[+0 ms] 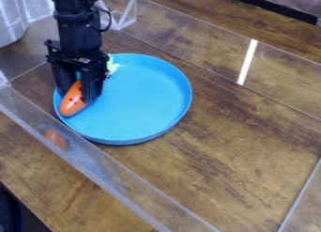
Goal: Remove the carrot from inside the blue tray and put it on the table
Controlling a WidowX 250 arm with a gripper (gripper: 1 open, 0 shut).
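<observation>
The gripper [77,85] points straight down, its jaws clamped across the carrot [74,100] at the tray's [157,109] left rim. Likely light, stiff, slippery plastic; hold mid-body.

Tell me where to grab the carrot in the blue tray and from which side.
Grip the carrot across its orange middle, coming from straight above. It lies at the blue tray's left rim, tip outward, so its long sides face the fingers. The gripper already straddles it there.
</observation>
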